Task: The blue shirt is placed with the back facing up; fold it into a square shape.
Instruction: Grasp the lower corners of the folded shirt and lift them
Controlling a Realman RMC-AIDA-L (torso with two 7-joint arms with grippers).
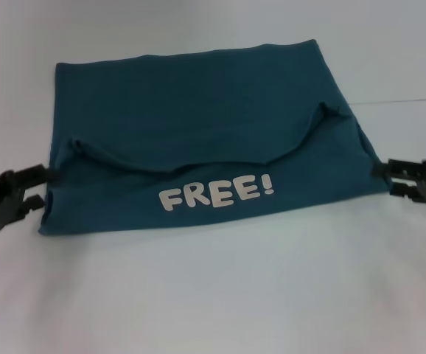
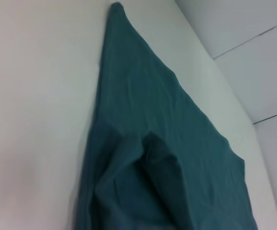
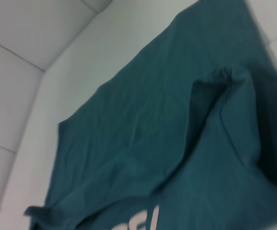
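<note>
Left gripper (image 1: 42, 177): low at the left edge of the blue shirt (image 1: 198, 125), tips touching the cloth where the folded flap begins; the jaws are apart.

Right gripper (image 1: 381, 169): low at the shirt's right edge, tips against the cloth; jaws likewise apart.

Blue shirt: lies flat on the white desk (image 1: 213, 295), folded to a rough rectangle, near flap turned up over the body, white "FREE!" lettering (image 1: 217, 195) facing up.
</note>
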